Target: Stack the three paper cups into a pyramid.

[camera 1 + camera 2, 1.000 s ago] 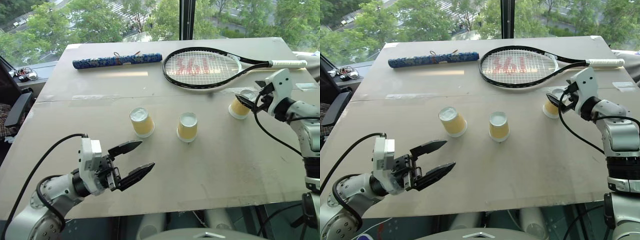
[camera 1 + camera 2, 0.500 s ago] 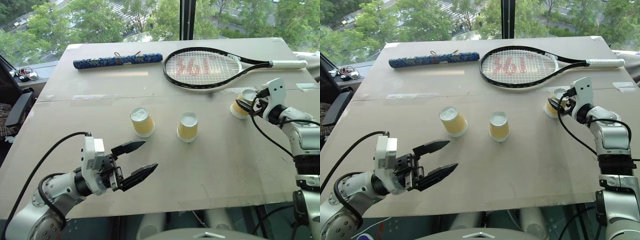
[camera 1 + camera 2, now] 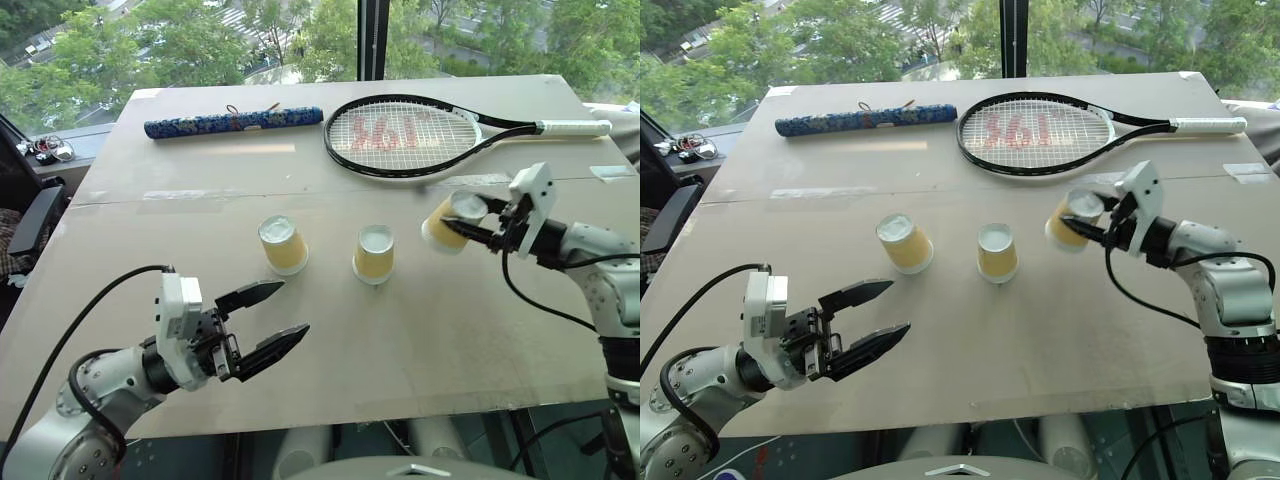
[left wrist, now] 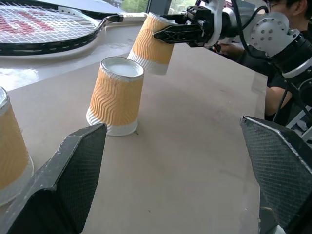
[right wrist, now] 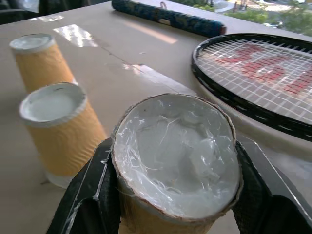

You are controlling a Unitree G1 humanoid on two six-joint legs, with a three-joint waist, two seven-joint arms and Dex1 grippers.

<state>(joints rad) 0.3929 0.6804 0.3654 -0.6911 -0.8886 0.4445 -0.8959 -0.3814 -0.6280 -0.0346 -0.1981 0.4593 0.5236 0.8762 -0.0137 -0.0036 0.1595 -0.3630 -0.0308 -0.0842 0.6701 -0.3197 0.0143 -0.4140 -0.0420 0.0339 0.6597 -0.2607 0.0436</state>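
Note:
Two paper cups stand upside down mid-table: the left cup (image 3: 283, 245) and the middle cup (image 3: 374, 253). My right gripper (image 3: 458, 218) is shut on the third paper cup (image 3: 436, 235), which hangs tilted above the table just right of the middle cup. In the right wrist view the held cup (image 5: 175, 156) sits squeezed between both fingers, white base facing the camera. Near the front edge my left gripper (image 3: 270, 320) stands open with nothing in it, in front of the left cup. No pyramid stands.
A tennis racket (image 3: 405, 135) lies at the back right and a blue rolled tube (image 3: 233, 122) at the back left. The table (image 3: 450, 330) ends close behind my left gripper. A person (image 4: 287, 9) sits beyond the table's right side.
My right gripper shut on the rightmost cup, lifted it off the table and carried it left toward the middle cup. The left gripper stayed in place, open.

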